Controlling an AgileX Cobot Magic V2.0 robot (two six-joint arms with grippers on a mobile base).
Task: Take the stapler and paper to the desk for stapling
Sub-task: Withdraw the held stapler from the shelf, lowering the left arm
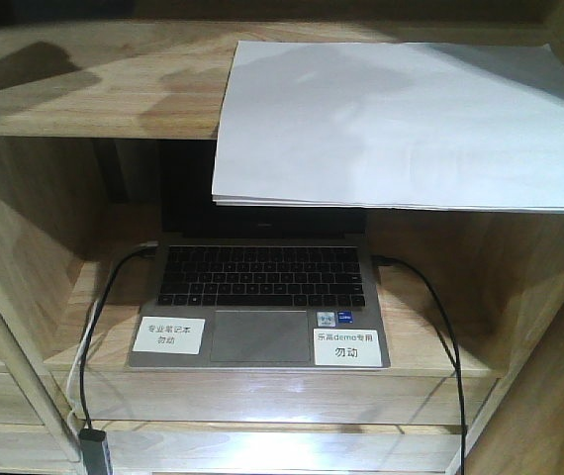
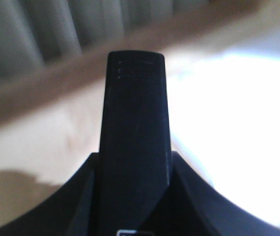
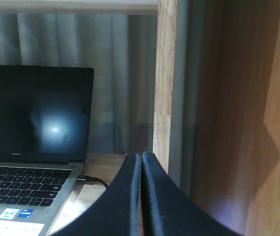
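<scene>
The paper (image 1: 401, 119), a thin white stack, lies on the upper shelf board (image 1: 94, 89) with its front edge hanging over the compartment below. In the left wrist view a black stapler (image 2: 135, 113) stands up between the two spread fingers of my left gripper (image 2: 134, 157), which is shut on it. It is held above light wood, with the bright white paper (image 2: 238, 123) just to its right. My right gripper (image 3: 141, 156) is shut and empty, out in front of the laptop compartment, pointing toward its right side (image 3: 163, 98). The desk is out of view. Neither gripper shows in the front view.
An open grey laptop (image 1: 262, 297) fills the lower compartment, and its dark screen (image 3: 32, 113) is left of my right gripper. Black cables (image 1: 440, 327) run from both of its sides over the shelf front. A wooden side wall (image 3: 248, 123) closes the right.
</scene>
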